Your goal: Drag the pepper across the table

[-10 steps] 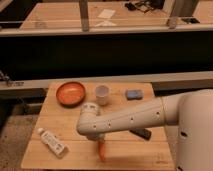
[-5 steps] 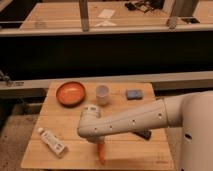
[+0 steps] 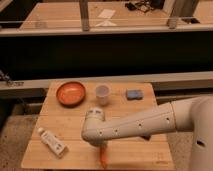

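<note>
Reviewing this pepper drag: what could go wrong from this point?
1. The pepper lies close to the front edge of the table; a drag toward the camera could push it off.
2. The gripper, pointing down over the pepper's upper end, may slip off so slender a piece.
3. A leftward drag heads toward the white tube.

No legible text or labels.
</note>
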Controlling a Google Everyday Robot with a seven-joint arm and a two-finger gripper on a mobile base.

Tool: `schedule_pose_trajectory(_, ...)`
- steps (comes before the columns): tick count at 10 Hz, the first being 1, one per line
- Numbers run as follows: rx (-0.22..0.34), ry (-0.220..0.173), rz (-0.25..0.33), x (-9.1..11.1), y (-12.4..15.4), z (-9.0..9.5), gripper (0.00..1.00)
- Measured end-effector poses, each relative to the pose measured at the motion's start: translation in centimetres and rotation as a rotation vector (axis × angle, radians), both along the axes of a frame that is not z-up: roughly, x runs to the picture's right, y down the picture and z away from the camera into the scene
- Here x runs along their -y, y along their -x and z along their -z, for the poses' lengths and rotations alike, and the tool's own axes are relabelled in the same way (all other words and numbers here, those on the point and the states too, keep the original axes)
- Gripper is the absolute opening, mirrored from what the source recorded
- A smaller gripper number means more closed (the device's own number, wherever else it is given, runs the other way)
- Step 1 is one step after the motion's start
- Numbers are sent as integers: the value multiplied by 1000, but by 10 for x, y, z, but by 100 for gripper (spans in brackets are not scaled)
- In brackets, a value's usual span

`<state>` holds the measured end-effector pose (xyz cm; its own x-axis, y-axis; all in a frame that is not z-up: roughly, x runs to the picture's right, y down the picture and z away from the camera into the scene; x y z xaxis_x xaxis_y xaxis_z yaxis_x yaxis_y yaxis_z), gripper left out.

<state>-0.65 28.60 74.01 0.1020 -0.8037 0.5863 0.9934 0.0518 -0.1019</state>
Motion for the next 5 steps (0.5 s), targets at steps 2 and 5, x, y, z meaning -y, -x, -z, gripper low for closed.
schedule_pose_trajectory(2, -2, -1, -21, -2, -16, 4, 14)
schedule_pose_trajectory(5, 3, -2, -37, -5, -16, 8, 15)
